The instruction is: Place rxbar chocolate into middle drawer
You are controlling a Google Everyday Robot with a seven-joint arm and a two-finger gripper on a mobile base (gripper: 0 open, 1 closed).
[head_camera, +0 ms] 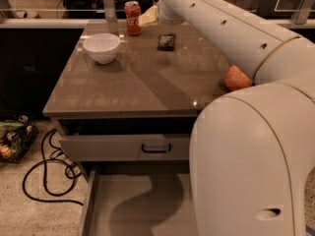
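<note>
Where the speckled floor met the cabinet at far left, a dark basket of clutter [11,140] sat beside a black cable [47,181] that lay in loose loops. On the glossy brown surface [133,85], a white bowl [102,47] stood upright near the left rear corner. Just right of it, at the far edge, stood a red soda can [132,17]. The robot's pale hand [149,16] hung just beside the can's right side, at the back of the surface; whether it was spread or pressed together could not be told, and nothing could be seen in its hold. The rxbar chocolate [166,42], dark-wrapped, lay flat on the surface a little in front of and to the right of the hand, apart from it and from the can.

Below the surface's front edge, a grey drawer [113,148] with a black handle [156,149] stood slightly out. Beneath that, the middle drawer [88,205] was pulled well out, with only the arm's shadow across the visible part of its plain grey floor. Farther right, an orange-red fruit [237,77] rested near the surface's right edge, partly hidden behind the arm. The white arm [246,146] filled the right side of the view, reaching from the foreground up and back toward the hand.
</note>
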